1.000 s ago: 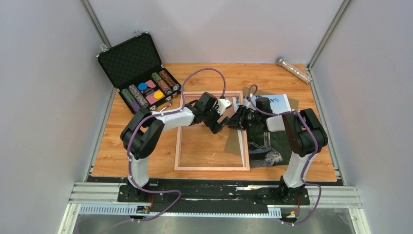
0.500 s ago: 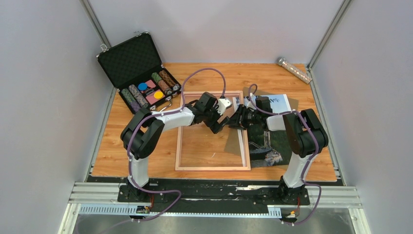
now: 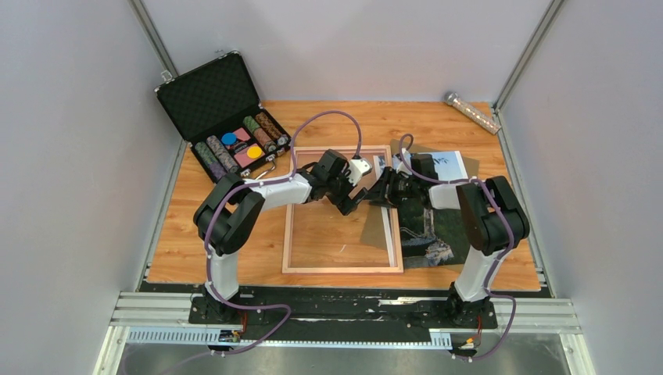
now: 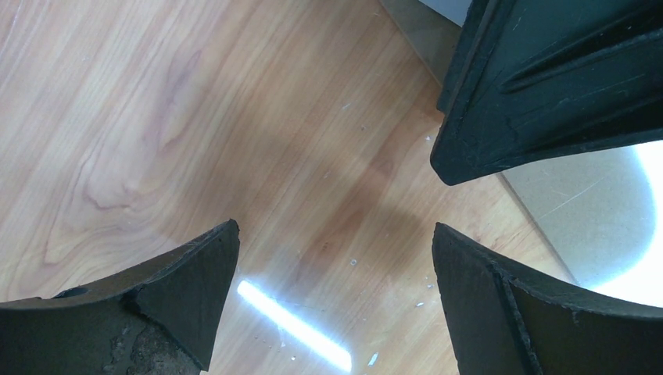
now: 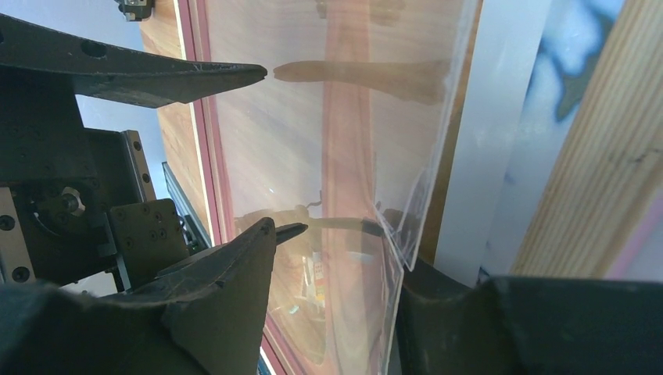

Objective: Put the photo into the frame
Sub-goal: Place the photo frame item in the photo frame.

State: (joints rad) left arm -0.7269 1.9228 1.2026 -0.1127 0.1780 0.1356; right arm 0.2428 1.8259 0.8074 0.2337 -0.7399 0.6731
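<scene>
Photo (image 3: 442, 234) lies flat on the surface (image 3: 219, 234), partly under my right arm, just right of the frame (image 3: 342, 269). My left pincer (image 3: 353, 201) and right pincer (image 3: 378, 195) meet low over the frame.

Left wrist: my fingers (image 4: 156, 312) gape wide, gripping nothing.

Right wrist: my fingers (image 5: 227, 289) stand apart, the edge of the clear pane (image 5: 352, 156) between them.

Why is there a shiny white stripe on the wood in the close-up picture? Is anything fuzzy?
Left wrist view: that stripe is probably lamp glare on the clear pane of the large pink-railed picture frame. Right wrist view: the pane shows mirror-like reflections, and the glossy Great Wall photo beside it is out of focus. Top view: sharp, evenly lit, soft shadows.
</scene>
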